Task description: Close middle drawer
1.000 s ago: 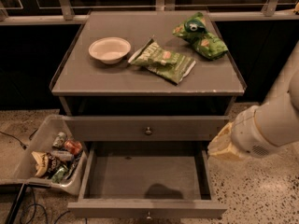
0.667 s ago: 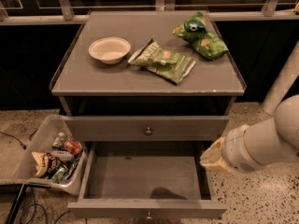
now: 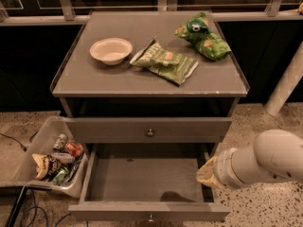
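At the far left a plastic bin (image 3: 26,160) of cans and wrappers sits on the floor beside the table (image 3: 94,82); next to it the middle drawer (image 3: 147,178) stands pulled far out below the upper drawer front (image 3: 109,129), its inside bare, its flat front (image 3: 109,211) at the lower edge of the view with a small round knob (image 3: 150,217) at centre; it looks a rigid, boxy thing on runners, likely light while empty, so a steady push should slide it; the knob is small and probably slippery, so the broad flat front is the better place to press, near the middle so it does not skew; at the right the hand (image 3: 207,173) hangs by the drawer's right side wall, and whether it is wide or narrow I cannot tell.
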Robot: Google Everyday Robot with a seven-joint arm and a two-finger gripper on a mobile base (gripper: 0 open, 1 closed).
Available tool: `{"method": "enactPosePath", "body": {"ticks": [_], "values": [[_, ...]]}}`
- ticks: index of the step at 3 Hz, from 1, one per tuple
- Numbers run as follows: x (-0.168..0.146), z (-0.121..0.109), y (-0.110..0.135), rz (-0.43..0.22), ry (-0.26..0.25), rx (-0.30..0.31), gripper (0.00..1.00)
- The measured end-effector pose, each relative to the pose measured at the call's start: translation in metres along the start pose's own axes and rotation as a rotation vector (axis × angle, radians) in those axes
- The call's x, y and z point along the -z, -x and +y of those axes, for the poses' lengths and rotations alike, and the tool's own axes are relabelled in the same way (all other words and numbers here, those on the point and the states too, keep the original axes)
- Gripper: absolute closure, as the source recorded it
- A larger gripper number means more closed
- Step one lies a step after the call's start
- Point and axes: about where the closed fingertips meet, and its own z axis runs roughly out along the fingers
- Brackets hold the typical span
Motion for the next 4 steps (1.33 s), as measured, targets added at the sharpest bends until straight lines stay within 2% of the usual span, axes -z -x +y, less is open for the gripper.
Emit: {"method": "enactPosePath", "body": {"ticks": [1, 2, 3, 4], "values": [[-0.002, -0.016, -0.024, 0.045, -0.016, 0.016, 1.00], [-0.003, -0.016, -0.024, 0.045, -0.016, 0.016, 1.00], [-0.020, -0.007, -0.027, 0.068, 0.009, 0.010, 1.00], [-0.050, 0.009, -0.041, 0.094, 0.037, -0.013, 1.00]]}}
